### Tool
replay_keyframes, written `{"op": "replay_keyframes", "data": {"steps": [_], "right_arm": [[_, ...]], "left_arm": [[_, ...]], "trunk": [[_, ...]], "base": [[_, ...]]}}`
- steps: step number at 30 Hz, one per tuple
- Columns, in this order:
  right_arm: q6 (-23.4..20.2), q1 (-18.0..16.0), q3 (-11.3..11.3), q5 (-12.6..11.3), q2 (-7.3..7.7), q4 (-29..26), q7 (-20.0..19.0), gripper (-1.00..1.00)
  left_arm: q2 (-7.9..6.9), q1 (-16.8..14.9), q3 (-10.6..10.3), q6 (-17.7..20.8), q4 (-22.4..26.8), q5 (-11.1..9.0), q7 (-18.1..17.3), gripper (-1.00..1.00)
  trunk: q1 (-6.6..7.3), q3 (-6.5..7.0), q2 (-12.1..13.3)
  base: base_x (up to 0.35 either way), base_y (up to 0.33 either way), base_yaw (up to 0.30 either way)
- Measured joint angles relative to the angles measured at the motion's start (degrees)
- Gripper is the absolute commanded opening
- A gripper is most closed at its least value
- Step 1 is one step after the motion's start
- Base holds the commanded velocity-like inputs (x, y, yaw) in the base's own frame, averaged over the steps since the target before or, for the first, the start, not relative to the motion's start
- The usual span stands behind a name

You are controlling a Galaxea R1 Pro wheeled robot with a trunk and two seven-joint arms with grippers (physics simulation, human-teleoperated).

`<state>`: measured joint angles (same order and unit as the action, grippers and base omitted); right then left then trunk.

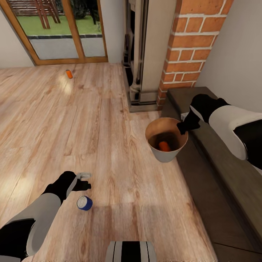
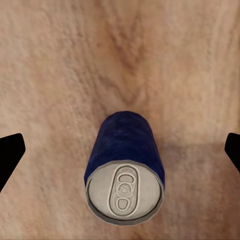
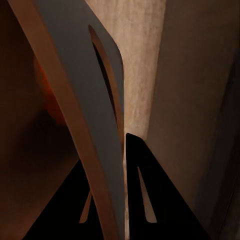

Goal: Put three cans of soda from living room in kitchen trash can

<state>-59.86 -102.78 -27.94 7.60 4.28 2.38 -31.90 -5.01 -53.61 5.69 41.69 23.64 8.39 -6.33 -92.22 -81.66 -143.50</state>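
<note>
The left claw (image 1: 84,181) is spread wide just above a soda can (image 2: 126,170) standing upright on the wood floor (image 1: 109,109). The can looks light, rigid and slick, so the round side wall below the rim seems the best grip.

The right claw (image 1: 182,127) pinches the trash can's (image 1: 166,154) rim. A second can (image 1: 164,146) lies inside the bin and a third (image 1: 69,74) lies far off near the glass doors (image 1: 58,29).

The left wrist view shows the pull-tab top; the head view shows all three cans.
</note>
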Motion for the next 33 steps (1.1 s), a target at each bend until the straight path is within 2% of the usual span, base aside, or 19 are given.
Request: {"op": "replay_keyframes", "data": {"steps": [11, 21, 33], "right_arm": [[0.1, 0.0, -0.1, 0.2, -0.1, 0.0, 0.0, -1.0], [0.0, -0.8, -0.2, 0.1, -1.04, 0.0, 0.0, -1.0], [0.1, -0.8, -0.3, 0.2, -1.2, 0.0, 0.1, -1.0]], "left_arm": [[0.08, 0.0, -0.1, 0.1, -0.1, 0.3, 0.0, 1.0], [0.77, 0.0, -0.1, 0.1, 0.0, 0.4, 0.0, 1.0], [1.13, 0.0, 0.0, -0.1, 0.0, -0.2, -0.1, 1.0]], "trunk": [[-0.28, -2.44, -0.1], [-0.27, -2.44, -0.2], [-0.27, -2.44, -0.2]], "base": [[0.001, 0.0, 0.0], [-0.028, 0.0, 0.0], [-0.08, 0.02, 0.0]]}}
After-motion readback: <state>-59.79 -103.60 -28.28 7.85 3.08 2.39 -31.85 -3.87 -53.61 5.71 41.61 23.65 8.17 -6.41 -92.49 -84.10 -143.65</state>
